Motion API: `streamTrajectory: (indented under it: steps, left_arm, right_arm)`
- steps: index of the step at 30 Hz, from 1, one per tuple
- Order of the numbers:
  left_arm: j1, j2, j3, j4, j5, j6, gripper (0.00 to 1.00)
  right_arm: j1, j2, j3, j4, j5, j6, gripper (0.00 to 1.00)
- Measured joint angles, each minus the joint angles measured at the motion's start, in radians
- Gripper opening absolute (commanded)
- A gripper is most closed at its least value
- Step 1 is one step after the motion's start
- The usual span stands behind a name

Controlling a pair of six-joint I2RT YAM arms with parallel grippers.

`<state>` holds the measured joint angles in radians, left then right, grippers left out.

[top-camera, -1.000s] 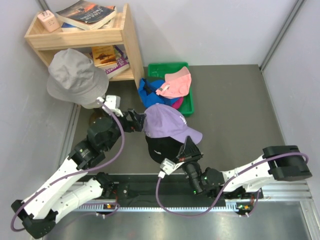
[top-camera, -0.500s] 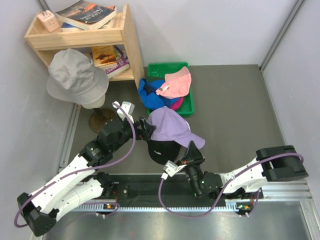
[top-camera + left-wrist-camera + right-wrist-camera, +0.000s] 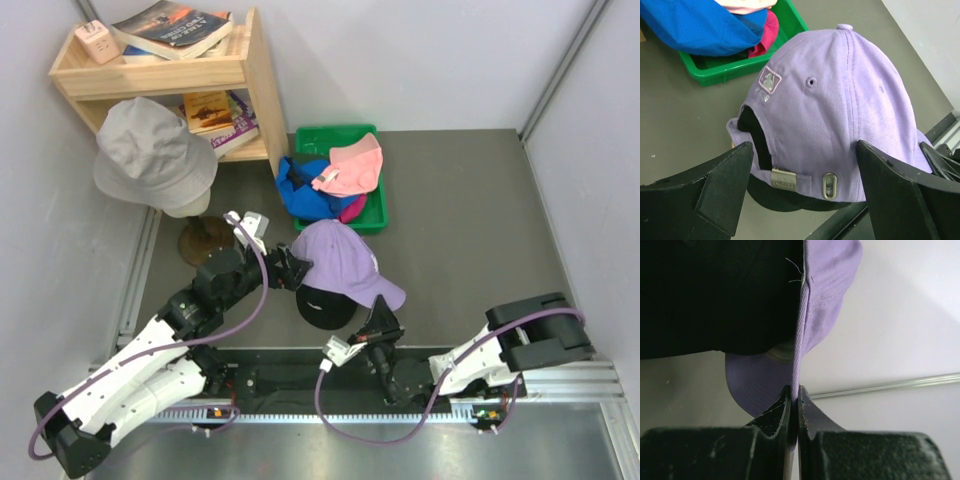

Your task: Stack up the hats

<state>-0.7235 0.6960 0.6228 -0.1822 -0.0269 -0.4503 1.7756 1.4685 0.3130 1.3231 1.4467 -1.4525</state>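
Note:
The lavender cap (image 3: 345, 262) lies over the black cap (image 3: 322, 305) near the table's front. My left gripper (image 3: 287, 268) is open, its fingers (image 3: 725, 175) on either side of the lavender cap's rear strap (image 3: 840, 100), apart from it; the black cap (image 3: 775, 195) shows beneath. My right gripper (image 3: 383, 322) is shut on the lavender brim (image 3: 830, 290), pinched at the tips (image 3: 794, 392), with the black cap (image 3: 715, 290) beside it. The blue cap (image 3: 300, 190), the pink cap (image 3: 355, 165) and the magenta cap (image 3: 352, 207) lie in the green tray (image 3: 340, 133). The dark green cap is hidden.
A wooden shelf (image 3: 255, 90) with books stands at the back left. A grey bucket hat (image 3: 150, 155) sits on a stand in front of it. The arms' rail (image 3: 300, 385) runs along the near edge. The wall closes the right side.
The lavender cap has come down and toward the near edge, over the black cap. The right arm has come down with the brim. The left gripper followed the cap's rear.

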Motion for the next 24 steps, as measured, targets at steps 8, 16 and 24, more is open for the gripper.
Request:
streamTrajectory:
  steps: [8, 16, 24]
  left_arm:
    - [-0.002, -0.033, -0.032, -0.005, 0.012, -0.035, 0.66]
    - [-0.003, -0.062, -0.065, -0.005, 0.013, -0.060, 0.63]
    - [-0.003, -0.071, -0.084, -0.013, 0.012, -0.074, 0.57]
  right_arm:
    - [0.011, 0.031, 0.000, 0.001, 0.005, 0.016, 0.46]
    - [0.061, -0.048, -0.001, -0.006, 0.035, 0.008, 0.83]
    - [0.127, -0.220, 0.001, -0.018, 0.039, 0.029, 0.78]
